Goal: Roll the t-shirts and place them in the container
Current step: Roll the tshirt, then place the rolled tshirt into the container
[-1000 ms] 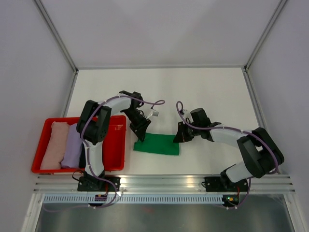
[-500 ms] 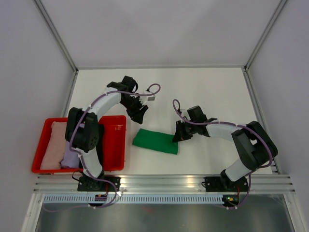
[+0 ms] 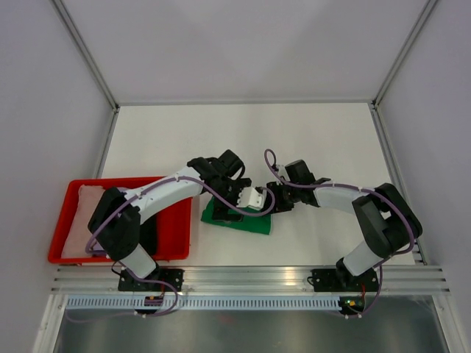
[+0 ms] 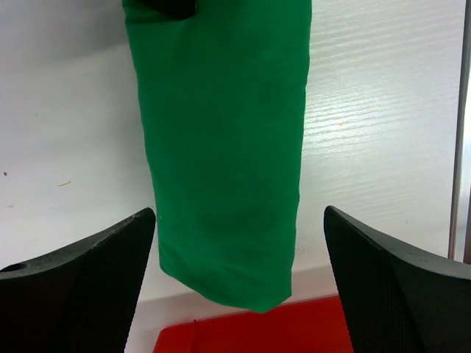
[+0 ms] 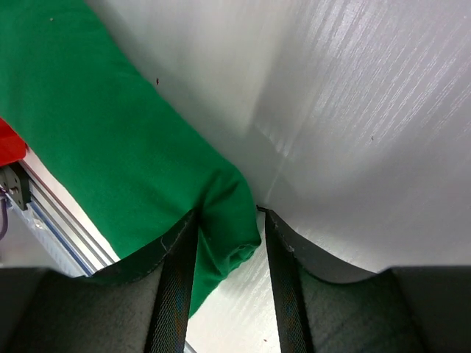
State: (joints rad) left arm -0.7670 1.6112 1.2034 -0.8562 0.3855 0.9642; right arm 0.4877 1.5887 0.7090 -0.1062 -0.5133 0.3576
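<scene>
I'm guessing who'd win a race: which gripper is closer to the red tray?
Left. The left gripper is over the green t-shirt beside the red tray; the right gripper is at its far end.

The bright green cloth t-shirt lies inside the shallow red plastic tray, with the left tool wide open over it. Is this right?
No. The bright green cloth t-shirt lies on the white table beside the shallow red plastic tray, not inside it, as the top external view shows. The left tool is wide open over it.
</scene>
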